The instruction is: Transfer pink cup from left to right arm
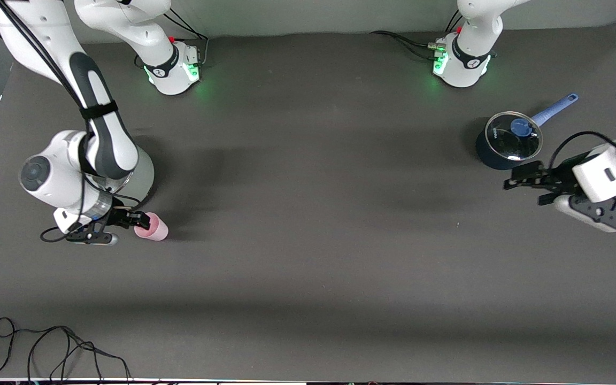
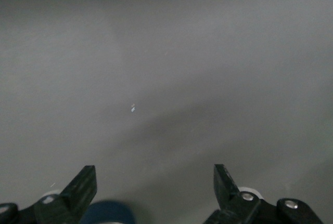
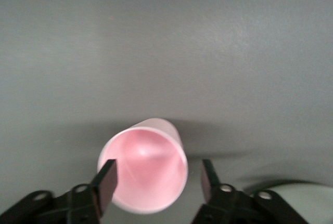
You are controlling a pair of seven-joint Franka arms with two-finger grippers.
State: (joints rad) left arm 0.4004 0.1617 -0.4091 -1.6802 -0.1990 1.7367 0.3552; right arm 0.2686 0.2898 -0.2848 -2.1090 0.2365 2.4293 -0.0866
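The pink cup (image 1: 151, 226) stands on the dark grey desk (image 1: 308, 256) at the right arm's end, upright with its rim up; the right gripper (image 1: 136, 220) is low at it, its black fingers (image 3: 107, 182) spread to either side of the cup's rim with a gap on one side, so the hold looks released rather than clenched; in the right wrist view the cup's pink inside faces the camera between the two fingers. The left gripper (image 1: 514, 177) hangs over the desk at the left arm's end, fingers (image 2: 83, 185) wide apart and holding nothing; just beside it sits a dark blue pot (image 1: 505, 145) with a glass lid and a blue handle. The desk is a plain matte grey sheet, bare across its middle, with soft shadows under both arms; a loose black cable (image 1: 56, 347) lies coiled near its edge closest to the front camera; both arm bases glow green along the pale wall.
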